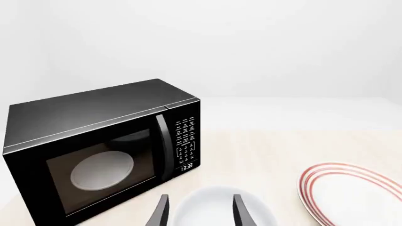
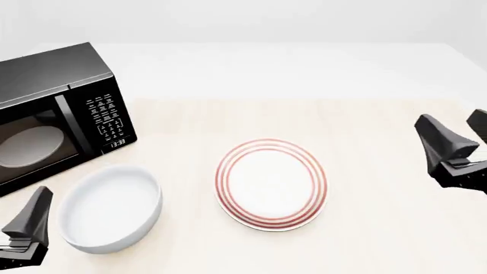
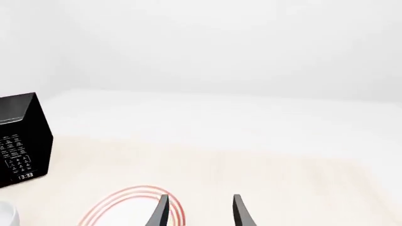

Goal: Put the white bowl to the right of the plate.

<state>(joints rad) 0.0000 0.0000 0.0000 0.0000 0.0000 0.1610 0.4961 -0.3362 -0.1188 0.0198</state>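
1. Presently on the table [image 2: 365, 240]: white bowl [image 2: 110, 208], one. It sits at the front left, between the plate [image 2: 272, 184] and the microwave [image 2: 53, 114], touching neither. Plain, glossy, deep, smooth-sided.
2. Handling, judged: rigid and probably light, with a slick glaze and nothing to hook. The best hold is likely a pinch across the rim wall, one finger inside and one outside. Probably breakable if dropped.
3. Plate, one. Flat, red-ringed, near the table's centre. The bare wood to its right is the bowl's destination.
4. Microwave, one. Black, door closed, with a pale oval visible through the glass.
5. Left gripper [image 1: 201, 212], one. Jaws spread wide, empty, aimed at the bowl.
6. Right gripper [image 3: 201, 211], one. Jaws wide, empty, at the far right, well apart from the bowl.
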